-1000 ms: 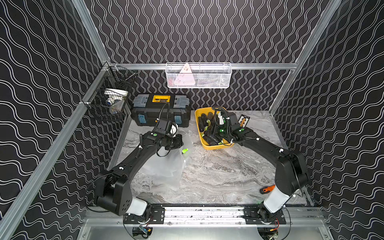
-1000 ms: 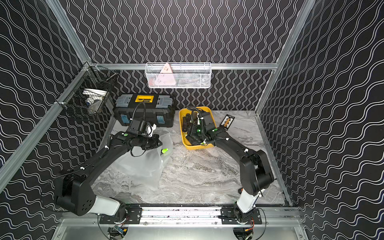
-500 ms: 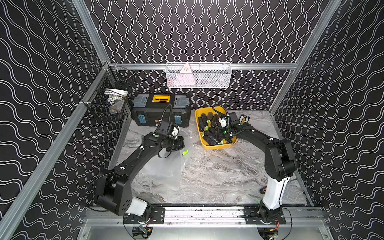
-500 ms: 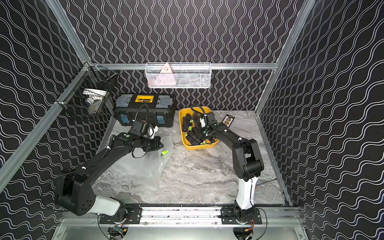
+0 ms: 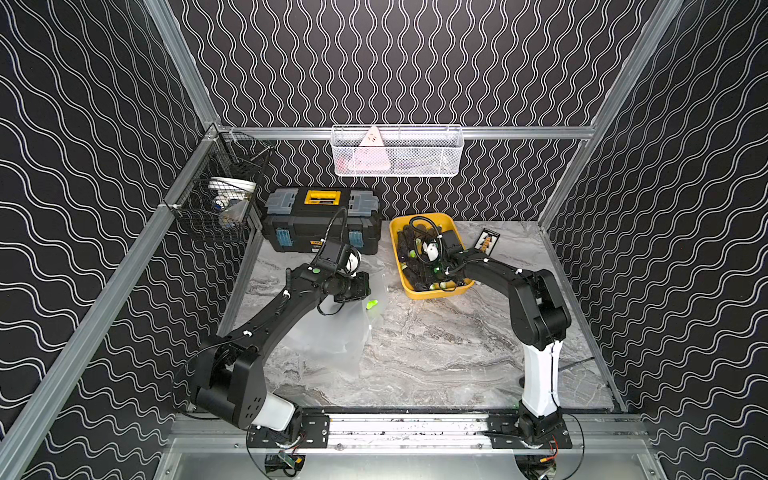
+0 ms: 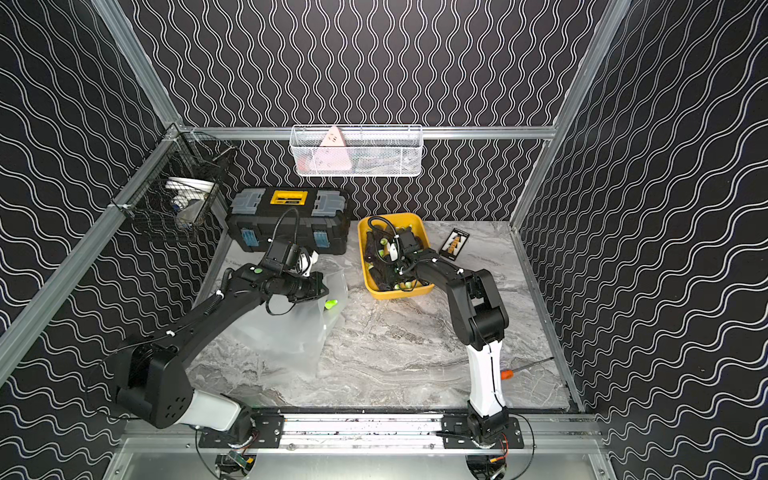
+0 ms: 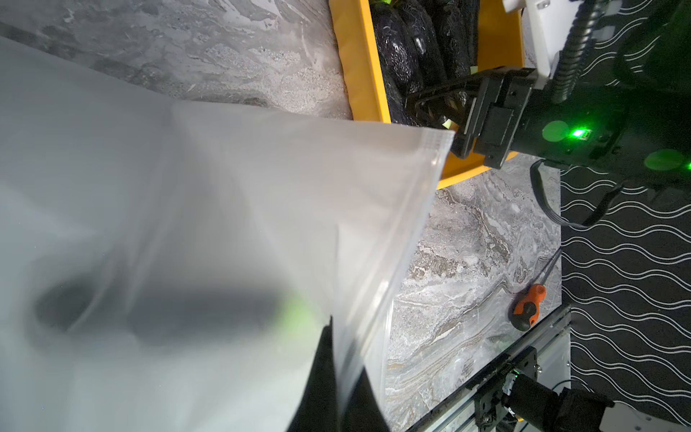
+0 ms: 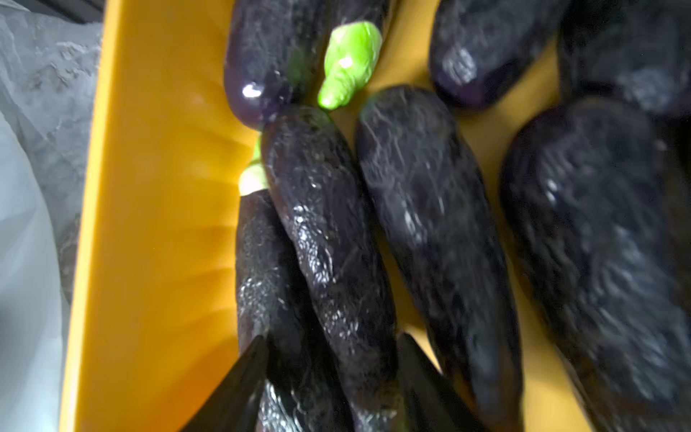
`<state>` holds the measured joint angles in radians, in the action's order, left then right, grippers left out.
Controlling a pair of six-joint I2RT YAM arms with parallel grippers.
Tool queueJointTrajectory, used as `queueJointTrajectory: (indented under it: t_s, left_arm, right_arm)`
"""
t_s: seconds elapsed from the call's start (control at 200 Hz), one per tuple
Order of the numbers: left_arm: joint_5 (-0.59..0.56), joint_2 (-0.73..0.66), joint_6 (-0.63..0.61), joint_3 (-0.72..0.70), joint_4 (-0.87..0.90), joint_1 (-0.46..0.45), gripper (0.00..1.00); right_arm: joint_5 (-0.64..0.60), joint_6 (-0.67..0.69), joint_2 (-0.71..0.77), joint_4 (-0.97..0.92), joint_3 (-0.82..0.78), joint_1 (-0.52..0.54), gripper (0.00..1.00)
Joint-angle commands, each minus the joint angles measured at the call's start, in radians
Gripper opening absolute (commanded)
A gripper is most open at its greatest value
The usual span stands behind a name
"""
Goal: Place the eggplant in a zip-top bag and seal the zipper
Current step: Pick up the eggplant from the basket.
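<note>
We see the left pincer [image 5: 369, 302] clenched on the mouth edge of the translucent plastic zip-top bag [image 5: 328, 336]. It lifts that edge while the rest of the bag lies on the grey marbled worktop [image 5: 436, 357], toward its left edge. In the left wrist view the film [image 7: 261, 194] is nipped by a dark finger. Compared with a second ago, this arm and the bag have hardly shifted.

The right arm has changed most. A second ago its elbow lay low and far out toward the near right corner; now the elbow stands tall beside the right edge. The orange-handled screwdriver [image 6: 508, 374] lies by the arm's white lower link.

The right pincer [image 8: 334, 336] has come down into the yellow plastic tray [image 5: 436, 293] at the far edge of the worktop. Its two tips stand apart with parts of two neighbouring dark purple eggplants between them. The view is blurred, so we cannot tell whether they press on either. Those eggplants lie among others in the tray, which stands just beside the bag's raised mouth.
</note>
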<state>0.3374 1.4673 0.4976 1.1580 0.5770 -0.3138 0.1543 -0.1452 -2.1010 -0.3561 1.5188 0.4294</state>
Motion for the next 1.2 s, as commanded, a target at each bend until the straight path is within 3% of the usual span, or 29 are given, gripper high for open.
queueJointTrajectory:
  t_s: [0.0, 0.335, 0.781, 1.191]
  left_arm:
    - [-0.008, 0.001, -0.016, 0.004, 0.004, -0.001, 0.0]
    - [-0.011, -0.005, -0.014, 0.003, 0.007, -0.001, 0.0]
    - [-0.015, -0.002, -0.019, 0.014, 0.015, -0.001, 0.0]
    - [-0.021, -0.004, -0.021, 0.016, 0.018, -0.001, 0.0]
  right_arm:
    - [-0.053, 0.01, -0.025, -0.043, -0.006, 0.003, 0.52]
    - [-0.088, 0.013, 0.047, 0.005, -0.013, 0.009, 0.6]
    - [-0.146, 0.112, -0.07, -0.07, 0.067, 0.071, 0.61]
    - [-0.161, 0.082, -0.016, 0.0, 0.029, 0.074, 0.43]
